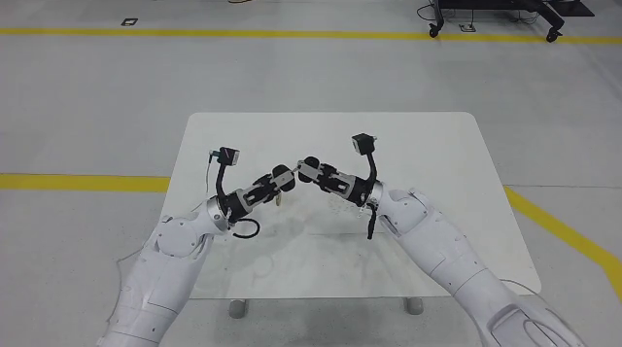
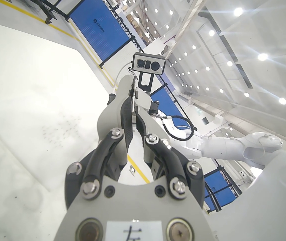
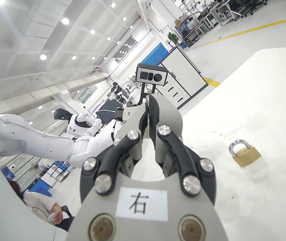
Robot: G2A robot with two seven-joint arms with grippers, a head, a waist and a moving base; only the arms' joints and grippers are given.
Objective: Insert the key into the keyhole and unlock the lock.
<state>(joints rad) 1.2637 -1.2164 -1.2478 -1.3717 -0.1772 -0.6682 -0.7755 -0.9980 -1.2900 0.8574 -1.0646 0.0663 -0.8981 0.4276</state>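
held tip to tip above the white table (image 1: 428, 153): left gripper (image 2: 130, 88), drawn almost together, and right gripper (image 3: 149, 101), pressed together. lying flat on the table nearby: brass padlock (image 3: 245, 154).

A brass padlock with a steel shackle (image 3: 244, 155) lies on the white rectangular table (image 1: 437, 153), near the right gripper (image 1: 304, 169). The left gripper (image 1: 291, 173) sits at its 9 o'clock, tip to tip, above table centre.
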